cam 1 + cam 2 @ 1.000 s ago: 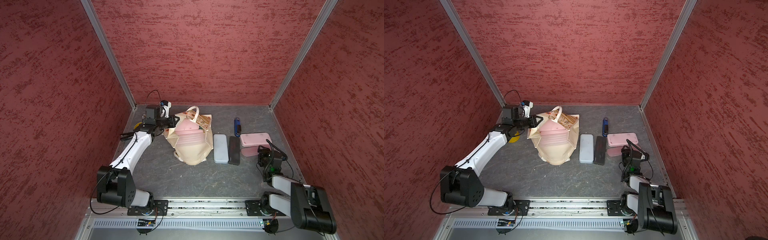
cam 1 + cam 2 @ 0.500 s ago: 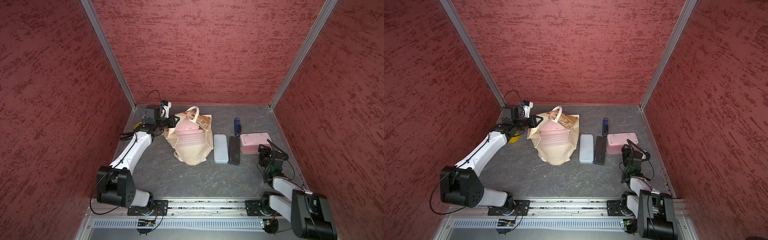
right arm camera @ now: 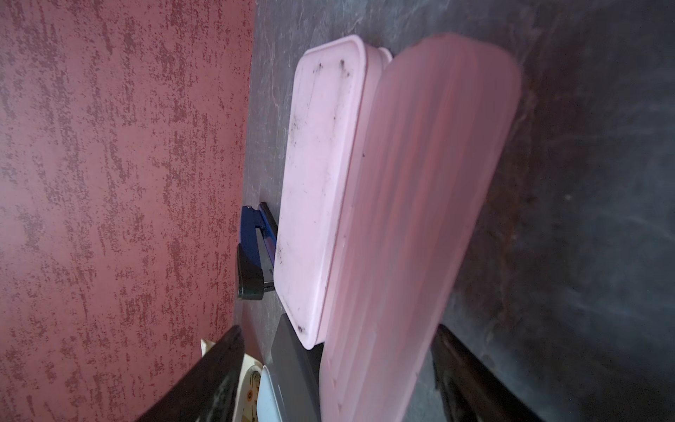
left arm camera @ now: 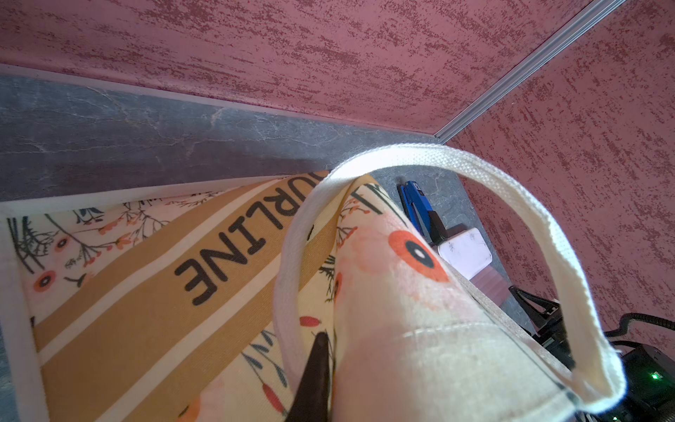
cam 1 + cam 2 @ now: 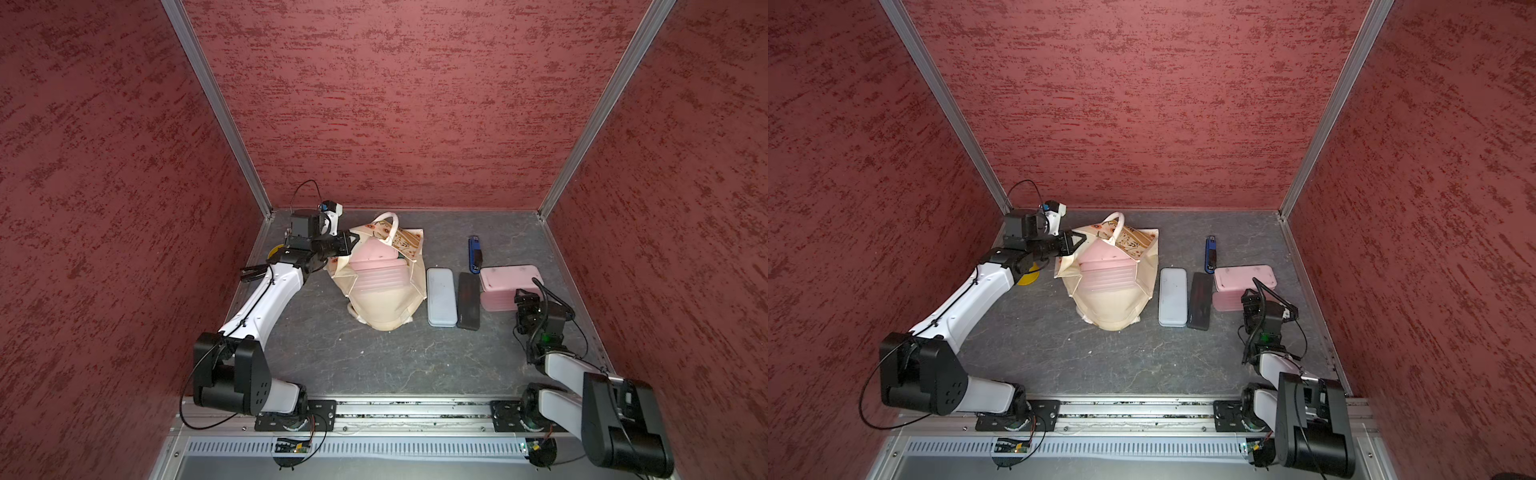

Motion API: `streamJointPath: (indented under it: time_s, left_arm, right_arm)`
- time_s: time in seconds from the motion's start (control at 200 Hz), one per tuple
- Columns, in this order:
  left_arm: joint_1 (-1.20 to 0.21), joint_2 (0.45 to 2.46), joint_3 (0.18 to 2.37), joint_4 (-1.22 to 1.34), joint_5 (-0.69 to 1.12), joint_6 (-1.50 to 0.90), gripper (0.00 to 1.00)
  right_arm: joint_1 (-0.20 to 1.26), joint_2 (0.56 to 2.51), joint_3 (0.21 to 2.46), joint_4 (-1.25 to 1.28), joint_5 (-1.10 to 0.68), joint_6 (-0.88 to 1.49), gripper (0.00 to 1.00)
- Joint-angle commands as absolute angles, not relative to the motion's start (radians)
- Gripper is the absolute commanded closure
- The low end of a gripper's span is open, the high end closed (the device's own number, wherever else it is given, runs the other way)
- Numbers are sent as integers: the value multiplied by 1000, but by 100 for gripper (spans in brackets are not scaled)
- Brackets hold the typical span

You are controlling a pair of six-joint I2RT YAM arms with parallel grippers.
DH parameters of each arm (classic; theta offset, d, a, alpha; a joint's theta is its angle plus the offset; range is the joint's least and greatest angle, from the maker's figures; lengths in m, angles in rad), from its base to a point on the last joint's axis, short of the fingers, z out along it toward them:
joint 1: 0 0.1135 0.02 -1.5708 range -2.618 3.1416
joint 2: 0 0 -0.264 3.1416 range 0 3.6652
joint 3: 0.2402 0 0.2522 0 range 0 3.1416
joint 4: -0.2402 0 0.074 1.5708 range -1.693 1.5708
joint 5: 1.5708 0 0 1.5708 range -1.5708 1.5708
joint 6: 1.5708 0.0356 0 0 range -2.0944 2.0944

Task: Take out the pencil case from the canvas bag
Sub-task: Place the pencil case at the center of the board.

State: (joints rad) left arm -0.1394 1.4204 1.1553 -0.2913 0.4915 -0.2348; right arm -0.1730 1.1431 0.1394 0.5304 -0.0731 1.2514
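The cream canvas bag (image 5: 386, 307) (image 5: 1108, 307) lies on the grey floor with its mouth open upward and toward the front. A pink ribbed pencil case (image 5: 374, 270) (image 5: 1106, 270) shows inside the mouth. My left gripper (image 5: 352, 241) (image 5: 1077, 240) is shut on the bag's rim by the white handle (image 4: 511, 190); one dark finger (image 4: 317, 365) presses the printed cloth (image 4: 146, 292). My right gripper (image 5: 524, 297) (image 5: 1250, 297) (image 3: 339, 365) stands open at the right, its jaws either side of the end of a second pink ribbed case (image 5: 496, 301) (image 3: 420, 219), not gripping it.
A pink lidded box (image 5: 511, 276) (image 3: 321, 182) lies behind that case. A pale blue tin (image 5: 441, 296) and a black case (image 5: 468, 300) lie side by side right of the bag. A blue stapler (image 5: 474, 253) sits behind them. A yellow disc (image 5: 1027, 278) lies under the left arm. Red walls enclose three sides.
The right gripper's jaws have spread wider around the pink ribbed case on the floor. The left arm and the bag have stayed put.
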Motion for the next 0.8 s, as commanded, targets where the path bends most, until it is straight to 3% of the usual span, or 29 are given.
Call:
streamJointPath:
  time_s: [0.0, 0.797]
  left_arm:
    - [-130, 1393, 1154, -276, 491, -244, 100]
    - [-131, 1394, 1154, -277, 490, -242, 100]
  right_arm:
    - [-179, 1163, 179, 560, -99, 1249, 18]
    - [-178, 1272, 211, 630, -143, 1286, 12]
